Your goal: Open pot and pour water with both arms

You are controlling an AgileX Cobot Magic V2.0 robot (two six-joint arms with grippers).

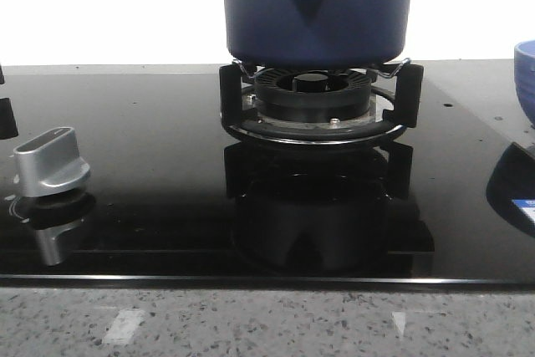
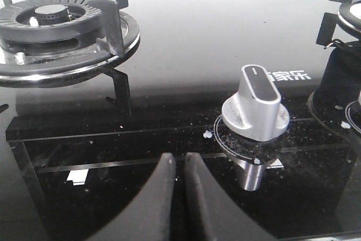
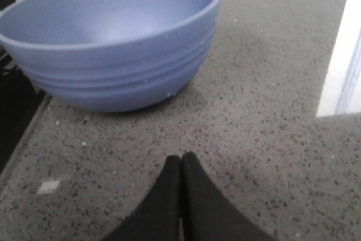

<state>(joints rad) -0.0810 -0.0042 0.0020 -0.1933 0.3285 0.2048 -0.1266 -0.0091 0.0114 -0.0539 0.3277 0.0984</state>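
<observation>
The dark navy-blue pot [image 1: 318,6] stands on the black burner grate [image 1: 318,102] at the top centre of the front view, with its pointed handle mount and rivet facing me. Its top is cut off by the frame, so no lid shows. Neither arm appears in the front view. My left gripper [image 2: 179,159] is shut and empty, low over the black glass hob just beside the silver knob [image 2: 256,108]. Over the speckled stone counter, my right gripper [image 3: 181,159] is shut and empty, a short way in front of a light-blue ridged bowl [image 3: 113,43].
The silver knob [image 1: 50,160] sits at the hob's left, the light-blue bowl [image 1: 525,73] at the right edge. An empty burner with a grate [image 2: 56,26] lies beyond my left gripper. The grey counter edge [image 1: 267,323] runs along the front.
</observation>
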